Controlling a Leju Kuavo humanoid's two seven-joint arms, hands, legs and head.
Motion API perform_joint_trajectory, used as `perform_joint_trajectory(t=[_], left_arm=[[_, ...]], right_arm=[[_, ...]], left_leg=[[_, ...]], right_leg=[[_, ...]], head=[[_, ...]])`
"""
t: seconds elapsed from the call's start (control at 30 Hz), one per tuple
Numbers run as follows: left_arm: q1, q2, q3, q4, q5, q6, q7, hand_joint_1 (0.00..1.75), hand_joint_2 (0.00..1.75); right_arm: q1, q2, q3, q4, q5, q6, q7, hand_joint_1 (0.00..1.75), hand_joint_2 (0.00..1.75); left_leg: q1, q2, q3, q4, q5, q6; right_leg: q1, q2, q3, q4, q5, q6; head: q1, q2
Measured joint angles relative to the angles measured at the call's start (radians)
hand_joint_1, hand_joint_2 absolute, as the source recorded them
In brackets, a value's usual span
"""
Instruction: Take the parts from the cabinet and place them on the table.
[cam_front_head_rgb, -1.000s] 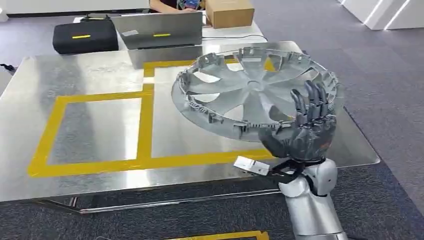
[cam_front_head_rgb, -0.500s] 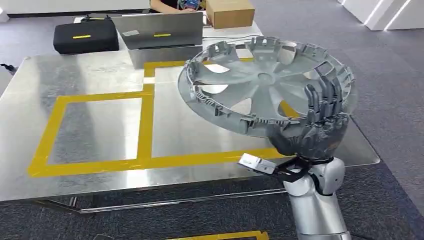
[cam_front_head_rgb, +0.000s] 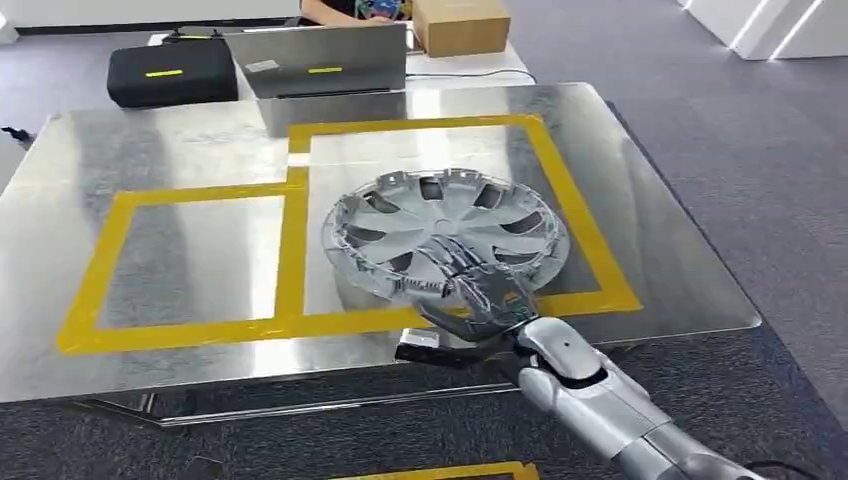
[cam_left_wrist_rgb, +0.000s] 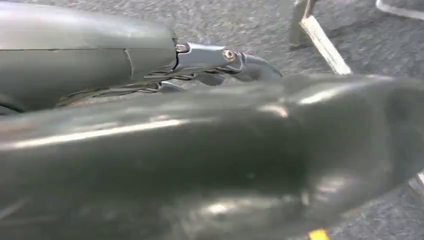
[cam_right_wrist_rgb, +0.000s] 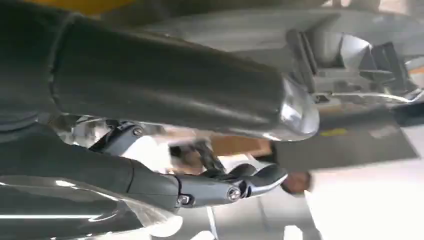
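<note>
A silver hubcap (cam_front_head_rgb: 440, 235) lies open side up on the shiny metal table (cam_front_head_rgb: 180, 150), inside the right-hand square of yellow tape (cam_front_head_rgb: 583, 225). My right hand (cam_front_head_rgb: 482, 298) is at the hubcap's near rim, its fingers laid over the rim and gripping it. In the right wrist view the ribbed rim of the hubcap (cam_right_wrist_rgb: 350, 55) sits just beyond the thick thumb (cam_right_wrist_rgb: 165, 75). My left hand (cam_left_wrist_rgb: 210, 150) hangs over the grey carpet with nothing in it, one finger stretched out.
A second taped square (cam_front_head_rgb: 190, 260) lies on the table's left half. Behind the table stand a black case (cam_front_head_rgb: 170, 72), a grey metal box (cam_front_head_rgb: 320, 62) and a cardboard box (cam_front_head_rgb: 458, 24), with a person (cam_front_head_rgb: 350, 8) at the back.
My right hand has brought the hubcap down from a tilted hold above the table's right side to lie flat inside the right taped square; the arm now reaches lower and further left.
</note>
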Motion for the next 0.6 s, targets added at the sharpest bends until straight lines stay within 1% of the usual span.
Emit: perform_joint_trajectory(t=[0.03, 0.07, 0.1, 0.13, 0.17, 0.2, 0.23, 0.27, 0.33, 0.37, 0.6], left_arm=[[0.000, 0.008, -0.013, 0.003, 0.003, 0.000, 0.002, 0.00, 0.00], [-0.004, 0.012, -0.022, 0.007, 0.006, 0.001, 0.002, 0.00, 0.00], [-0.012, 0.019, -0.029, 0.016, 0.010, 0.004, -0.002, 0.00, 0.00], [-0.020, 0.026, -0.033, 0.040, 0.015, 0.013, -0.013, 0.00, 0.00], [-0.026, 0.029, -0.034, 0.053, 0.021, 0.019, -0.017, 0.00, 0.00], [-0.027, 0.030, -0.036, 0.060, 0.021, 0.025, -0.020, 0.00, 0.00], [-0.025, 0.032, -0.039, 0.060, 0.021, 0.030, -0.023, 0.00, 0.00], [-0.022, 0.033, -0.041, 0.062, 0.021, 0.033, -0.024, 0.00, 0.00], [-0.016, 0.034, -0.042, 0.064, 0.020, 0.032, -0.024, 0.00, 0.00], [-0.015, 0.034, -0.042, 0.066, 0.020, 0.031, -0.024, 0.00, 0.00], [-0.014, 0.036, -0.042, 0.077, 0.019, 0.031, -0.024, 0.00, 0.00]], right_arm=[[-0.017, -0.011, 0.020, 0.000, -0.050, 0.088, 0.037, 0.00, 0.00], [-0.039, -0.021, 0.036, 0.000, -0.110, 0.201, 0.064, 0.00, 0.00], [-0.061, -0.033, 0.047, 0.001, -0.172, 0.308, 0.073, 0.00, 0.00], [-0.077, -0.042, 0.048, -0.001, -0.250, 0.429, 0.061, 0.00, 0.00], [-0.088, -0.043, 0.043, -0.005, -0.289, 0.461, 0.054, 0.00, 0.00], [-0.084, -0.043, 0.041, -0.010, -0.322, 0.443, 0.050, 0.00, 0.00], [-0.070, -0.042, 0.037, -0.019, -0.351, 0.393, 0.050, 0.00, 0.00], [-0.062, -0.042, 0.034, -0.027, -0.377, 0.360, 0.060, 0.00, 0.00], [-0.061, -0.043, 0.031, -0.032, -0.440, 0.379, 0.093, 0.00, 0.00], [-0.061, -0.043, 0.027, -0.032, -0.456, 0.387, 0.099, 0.00, 0.00], [-0.061, -0.043, 0.015, -0.033, -0.474, 0.397, 0.103, 0.00, 0.00]], left_leg=[[0.000, 0.000, 0.000, 0.000, 0.000, 0.000], [0.000, 0.000, 0.000, 0.000, 0.000, 0.000], [0.000, 0.000, 0.000, 0.000, 0.000, 0.000], [0.000, 0.000, 0.000, 0.000, 0.000, 0.000], [0.000, 0.001, 0.002, 0.000, 0.000, 0.000], [0.001, 0.001, 0.003, 0.000, 0.000, 0.000], [0.000, 0.001, 0.003, 0.000, 0.000, 0.000], [0.000, 0.001, 0.002, 0.000, 0.000, 0.000], [0.000, 0.001, 0.002, 0.000, 0.000, 0.000], [0.000, 0.001, 0.002, 0.000, 0.000, 0.000], [0.000, 0.001, 0.003, 0.000, 0.000, 0.000]], right_leg=[[0.000, 0.000, 0.000, 0.000, 0.000, 0.000], [0.000, 0.000, -0.001, 0.000, 0.000, 0.000], [0.000, -0.001, -0.001, 0.000, 0.000, 0.000], [0.000, -0.001, 0.000, 0.000, 0.000, 0.000], [0.000, 0.001, 0.001, 0.000, 0.000, 0.000], [0.000, 0.001, 0.002, 0.000, 0.000, 0.000], [0.000, 0.000, 0.002, 0.000, 0.000, 0.000], [0.000, 0.000, 0.002, 0.000, 0.000, 0.000], [0.000, 0.000, 0.002, 0.000, 0.000, 0.000], [0.000, 0.000, 0.001, 0.000, 0.000, 0.000], [0.000, 0.000, 0.002, 0.000, 0.000, 0.000]], head=[[0.000, 0.000], [0.001, 0.000], [0.000, 0.000], [0.002, 0.000], [0.000, 0.000], [-0.001, 0.000], [0.001, 0.000], [0.000, 0.000], [0.000, 0.000], [0.001, 0.000], [0.000, 0.000]])
